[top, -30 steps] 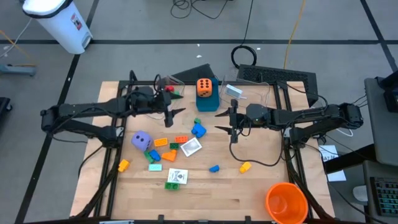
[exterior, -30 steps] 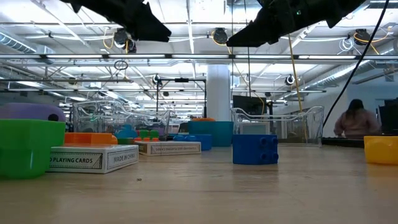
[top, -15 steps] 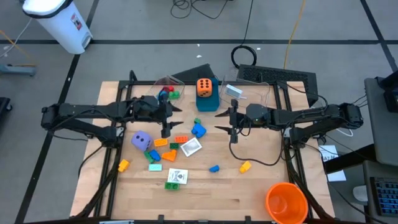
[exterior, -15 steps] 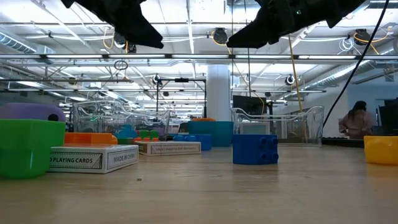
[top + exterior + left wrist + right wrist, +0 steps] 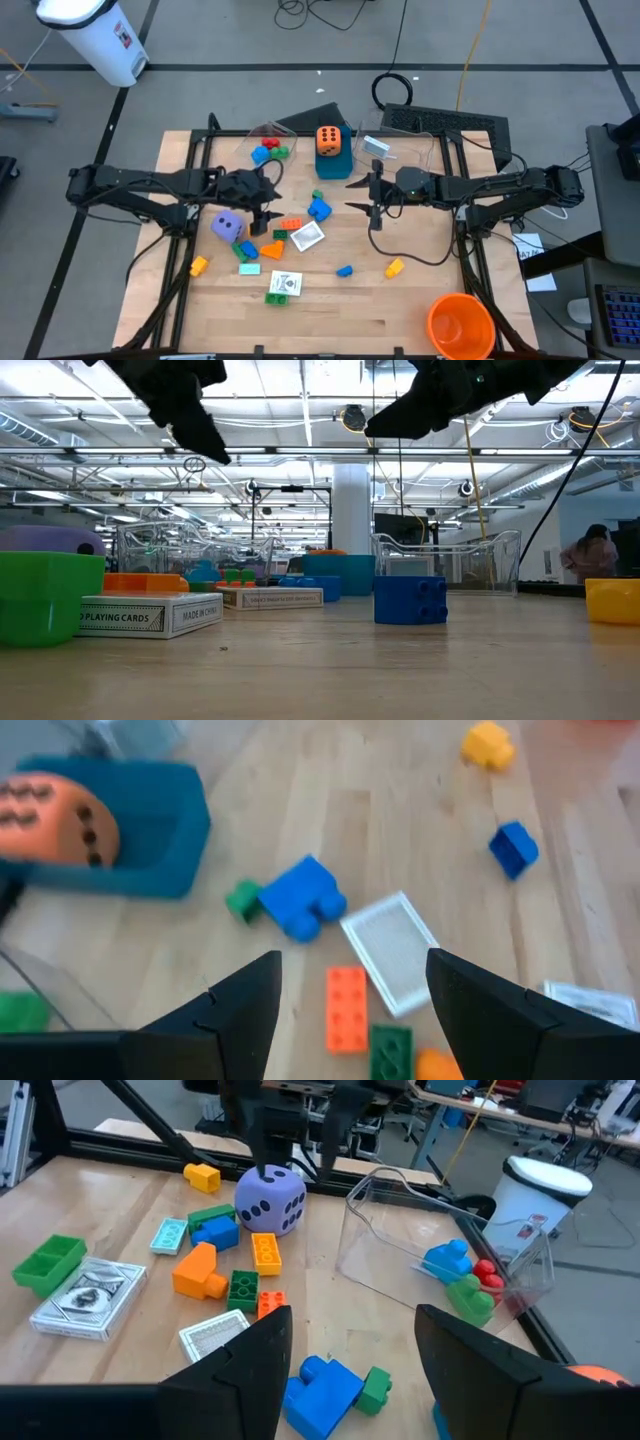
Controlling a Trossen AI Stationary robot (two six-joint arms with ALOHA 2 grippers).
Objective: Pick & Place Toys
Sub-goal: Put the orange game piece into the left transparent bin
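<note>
Your left hand (image 5: 268, 203) hangs above the tabletop (image 5: 420, 300) with its fingers (image 5: 235, 1010) spread and nothing between them. It is over the pile of toys in the middle-left part of the tabletop. Directly under the gap lies the flat orange brick (image 5: 346, 1009). Its long axis runs along the direction the hand looks, so the fingers stand on both of its long sides. I judge this brick the natural next pick, and the hand would need mainly to go down.

Your right hand (image 5: 374, 201) waits over the middle of the tabletop, right of the pile, fingers (image 5: 240, 1370) also apart and empty. The left hand is clearly nearer to the orange brick.

Around the left hand you can count, in the high view:
- one purple die (image 5: 228, 226), just beside the hand toward the left arm's base;
- one orange die (image 5: 329, 140), sitting on the blue box (image 5: 335, 166);
- three white cards or card packs (image 5: 307, 236), one near the orange brick, one toward the near edge, one beside the blue box;
- one large blue brick (image 5: 319, 209) with a small green brick touching it;
- two yellow bricks (image 5: 394, 268), well apart at the two sides;
- one small blue brick (image 5: 344, 270) alone.

A few bricks (image 5: 266, 153) already lie in the clear tub (image 5: 440, 1250) behind the left hand; I see blue, red and green.
</note>
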